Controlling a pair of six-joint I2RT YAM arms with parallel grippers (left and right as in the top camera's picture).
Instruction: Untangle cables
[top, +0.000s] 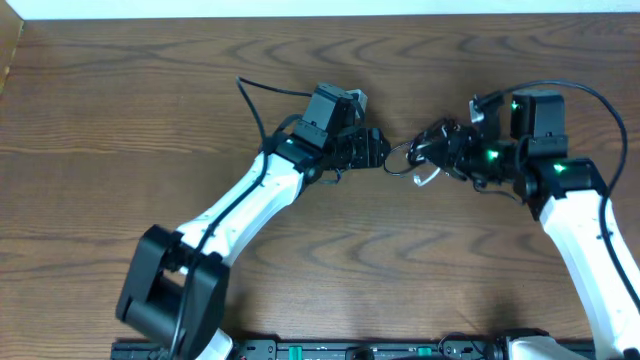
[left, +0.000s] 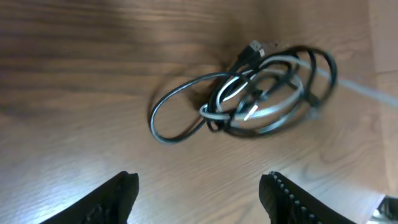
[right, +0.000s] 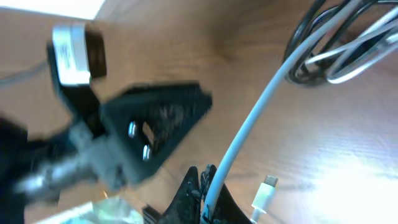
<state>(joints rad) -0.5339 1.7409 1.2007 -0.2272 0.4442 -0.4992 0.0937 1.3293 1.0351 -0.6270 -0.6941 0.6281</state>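
Wooden worktop (top: 120, 100) — right end effector (right: 204, 191) pinches the white cable (right: 248, 124), probably to pull it free; left end effector (left: 198, 183) gapes empty over the black cable (left: 152, 118).

The bare brown wood-grain tabletop (top: 120, 120) lies open on all sides of the two arms. The tight spot is the middle: the black left gripper (top: 378, 150) and black right gripper (top: 432, 150) face each other closely, and a coiled tangle of thin black and white charging cables (top: 400, 162) fills the gap between them. From the left wrist, open wood lies between the left gripper's spread fingers (left: 118, 196) and the tangle, whose black loop (left: 154, 115) juts nearest. The right gripper pinches a white cable strand (right: 249, 124) that crosses its front, with the left gripper just beyond.
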